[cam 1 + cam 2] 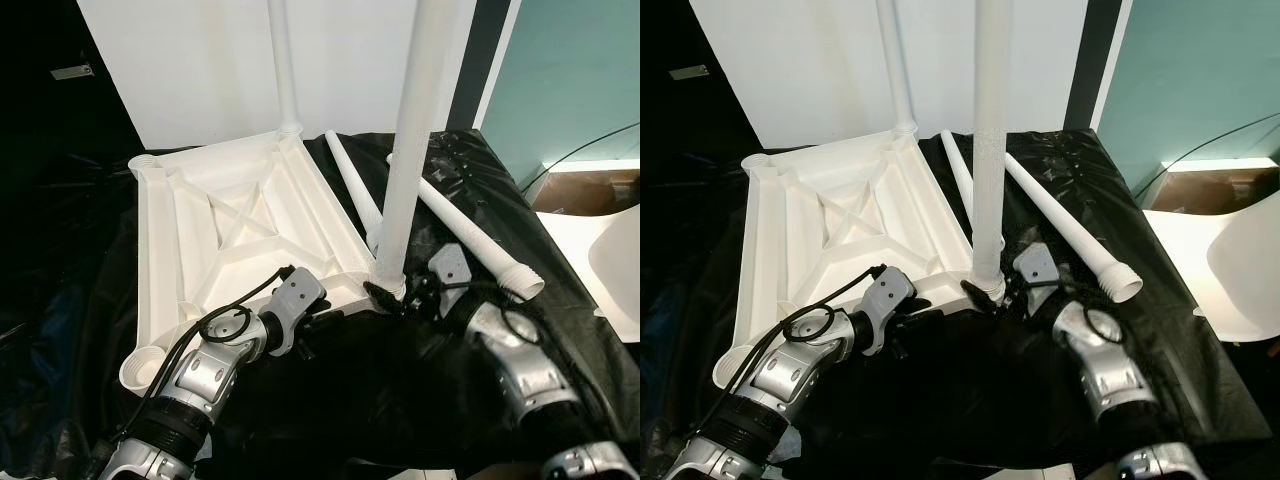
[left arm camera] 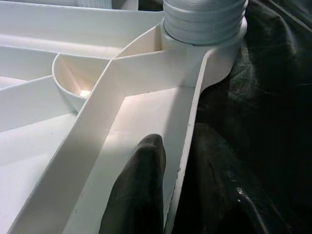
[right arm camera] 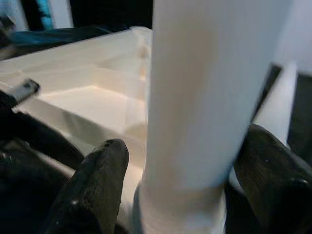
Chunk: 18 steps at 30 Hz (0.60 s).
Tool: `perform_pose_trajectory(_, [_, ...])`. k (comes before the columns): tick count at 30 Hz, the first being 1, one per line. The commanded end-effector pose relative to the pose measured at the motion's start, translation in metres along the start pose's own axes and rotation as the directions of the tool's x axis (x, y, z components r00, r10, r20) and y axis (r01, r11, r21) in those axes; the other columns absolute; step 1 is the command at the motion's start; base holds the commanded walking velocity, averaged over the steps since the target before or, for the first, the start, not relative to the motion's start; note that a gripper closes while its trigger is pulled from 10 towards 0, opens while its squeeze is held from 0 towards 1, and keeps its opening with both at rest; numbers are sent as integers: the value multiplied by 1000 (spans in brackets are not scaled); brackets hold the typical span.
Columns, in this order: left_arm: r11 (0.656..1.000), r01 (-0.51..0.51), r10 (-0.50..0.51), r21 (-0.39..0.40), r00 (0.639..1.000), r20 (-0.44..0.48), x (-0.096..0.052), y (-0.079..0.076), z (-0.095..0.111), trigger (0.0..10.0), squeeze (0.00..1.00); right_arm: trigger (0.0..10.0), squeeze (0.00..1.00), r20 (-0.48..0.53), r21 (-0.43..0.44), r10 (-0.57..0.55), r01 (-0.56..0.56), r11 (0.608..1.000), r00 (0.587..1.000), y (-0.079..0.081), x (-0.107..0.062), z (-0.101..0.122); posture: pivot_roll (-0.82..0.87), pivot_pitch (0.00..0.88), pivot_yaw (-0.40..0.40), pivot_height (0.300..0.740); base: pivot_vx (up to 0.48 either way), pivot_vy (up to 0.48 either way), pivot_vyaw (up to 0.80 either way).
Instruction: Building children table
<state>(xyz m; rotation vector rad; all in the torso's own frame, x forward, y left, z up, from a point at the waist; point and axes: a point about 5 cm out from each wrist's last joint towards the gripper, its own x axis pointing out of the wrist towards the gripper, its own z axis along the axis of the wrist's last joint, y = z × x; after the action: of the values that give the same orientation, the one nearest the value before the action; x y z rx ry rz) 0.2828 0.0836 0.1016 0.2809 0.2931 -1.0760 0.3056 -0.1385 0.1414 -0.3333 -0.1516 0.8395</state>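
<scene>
The white plastic table top (image 1: 240,210) lies upside down on a black cloth. One white leg (image 1: 283,60) stands in its far corner socket. A second leg (image 1: 415,130) stands in the near right socket. My left gripper (image 1: 322,320) is shut on the near rim beside that socket, one finger (image 2: 141,190) inside the rim wall and the other outside. My right gripper (image 1: 395,293) sits at the base of the near leg (image 3: 195,97). It is open, with a finger (image 3: 97,185) on either side and a small gap on one side.
Two loose white legs (image 1: 470,235) (image 1: 352,185) lie on the cloth (image 1: 400,390) right of the table top. A white chair (image 1: 620,270) stands at the right edge, with a cable above it. A white panel leans behind the table top.
</scene>
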Motion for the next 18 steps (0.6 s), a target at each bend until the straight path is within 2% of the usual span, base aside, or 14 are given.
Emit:
perform_pose_trajectory(1, [990,135,-138,-50,989,-60,9,-24,-20,10000,0,10000,0,23,-6,51,-51,999,998,2,6,5,-26,0,8,740,0,0,0])
perform_pose_trajectory(2, [990,135,-138,-52,989,-57,10,-24,-19,10000,0,10000,0,17,20,68,-68,997,998,0,7,6,-25,0,0,740,0,0,0])
perform_pose_trajectory(3, [990,133,-136,-54,989,-52,11,-24,-18,10000,0,0,0,21,94,85,-86,992,996,-3,7,6,-25,0,0,740,0,0,0])
perform_pose_trajectory(4, [990,133,-136,-54,989,-52,11,-24,-18,10000,0,0,0,21,94,85,-86,992,996,-3,7,6,-25,0,0,740,0,0,0])
perform_pose_trajectory(6, [990,128,-131,-57,990,-45,12,-24,-17,10000,0,0,0,26,195,119,-122,973,993,-3,3,1,-19,0,-7,740,0,0,0])
perform_pose_trajectory(9, [991,124,-127,-59,991,-44,12,-24,-17,10000,0,0,0,17,225,132,-133,965,991,0,0,-3,-19,0,-7,740,0,0,0])
perform_pose_trajectory(10, [991,120,-123,-60,991,-45,11,-24,-18,10000,0,0,0,11,248,133,-131,960,991,6,-2,-7,-9,0,-15,740,0,0,0])
perform_pose_trajectory(13, [991,115,-118,-62,992,-47,9,-23,-19,10000,0,0,0,29,284,58,-63,957,998,13,-3,-9,-7,0,-13,740,0,0,0])
perform_pose_trajectory(14, [992,113,-116,-62,992,-47,9,-23,-19,10000,0,0,0,39,307,-80,64,950,996,9,-2,-7,-6,0,-13,740,0,0,0])
perform_pose_trajectory(16, [992,111,-114,-60,992,-46,8,-22,-18,10000,0,0,0,8,336,-342,319,886,940,0,-3,-9,1,0,-8,740,0,0,0])
perform_pose_trajectory(17, [992,111,-114,-60,992,-46,8,-22,-18,10000,0,0,0,8,336,-342,319,886,940,0,-3,-9,1,0,-8,740,0,0,0])
perform_pose_trajectory(18, [992,109,-112,-59,993,-47,8,-21,-18,10000,0,0,0,-14,338,-419,399,852,908,-2,-4,-11,2,0,-4,740,0,0,0])
